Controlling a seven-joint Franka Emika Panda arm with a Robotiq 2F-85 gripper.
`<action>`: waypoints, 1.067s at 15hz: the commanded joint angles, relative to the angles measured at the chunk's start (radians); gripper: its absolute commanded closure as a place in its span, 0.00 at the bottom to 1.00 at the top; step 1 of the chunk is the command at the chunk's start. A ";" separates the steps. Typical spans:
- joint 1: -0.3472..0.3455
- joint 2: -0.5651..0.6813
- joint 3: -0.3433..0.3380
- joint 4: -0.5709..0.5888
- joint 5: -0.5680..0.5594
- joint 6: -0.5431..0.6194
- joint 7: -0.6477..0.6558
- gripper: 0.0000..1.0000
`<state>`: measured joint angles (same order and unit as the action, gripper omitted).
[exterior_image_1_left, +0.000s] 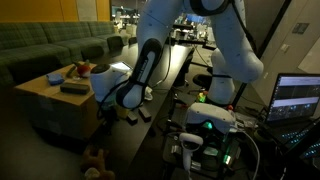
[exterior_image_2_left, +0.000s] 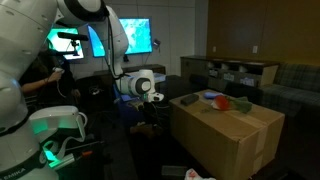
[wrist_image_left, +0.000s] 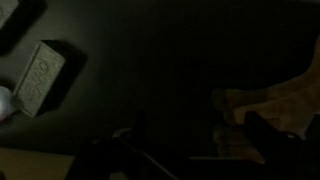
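Gripper hangs low beside the box and points down. Its jaws are apart. One brown thing lies on the table below the gripper and left of it, long axis unclear. One cardboard box stands just beside the gripper. On top are one dark block and one red thing. One couch is far.

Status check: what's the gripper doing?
Gripper low beside cardboard box, jaws open. Grey block on box, untouched. Box edge close.
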<state>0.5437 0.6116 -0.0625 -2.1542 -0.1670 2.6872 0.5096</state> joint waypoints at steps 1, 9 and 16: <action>0.009 -0.079 -0.077 -0.141 -0.034 0.092 0.078 0.00; -0.107 -0.031 -0.120 -0.242 0.049 0.298 0.030 0.00; -0.356 0.079 0.009 -0.224 0.227 0.446 -0.130 0.00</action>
<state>0.2930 0.6491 -0.1284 -2.3908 -0.0079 3.0671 0.4619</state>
